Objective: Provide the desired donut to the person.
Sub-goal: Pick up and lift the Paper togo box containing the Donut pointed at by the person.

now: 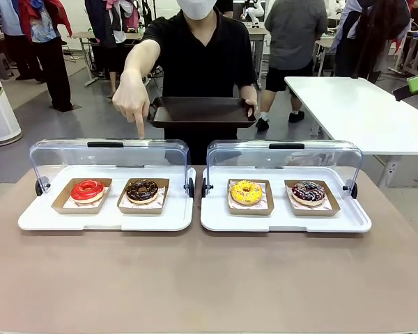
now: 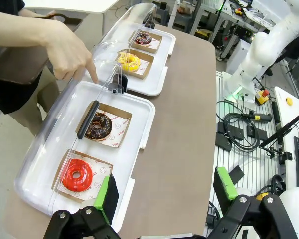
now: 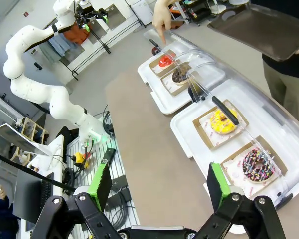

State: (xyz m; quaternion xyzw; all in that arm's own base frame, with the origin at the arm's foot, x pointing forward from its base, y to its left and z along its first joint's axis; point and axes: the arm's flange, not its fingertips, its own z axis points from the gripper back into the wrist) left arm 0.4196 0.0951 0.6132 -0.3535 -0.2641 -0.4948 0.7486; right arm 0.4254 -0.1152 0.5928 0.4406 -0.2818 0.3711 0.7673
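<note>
Two white trays hold paper-boxed donuts: a red donut and a chocolate donut on the left tray, a yellow donut and a sprinkled chocolate donut on the right one. The person stands behind them, holding a dark tray in one hand. The other hand points a finger down, over the chocolate donut. My left gripper hovers open high up, well to the left of the red donut. My right gripper hangs open high up, well to the right of the sprinkled donut.
Each white tray has a clear lid with a black handle, raised at the back. The brown table in front of the trays is bare. A white table stands at the far right. Bystanders stand in the background.
</note>
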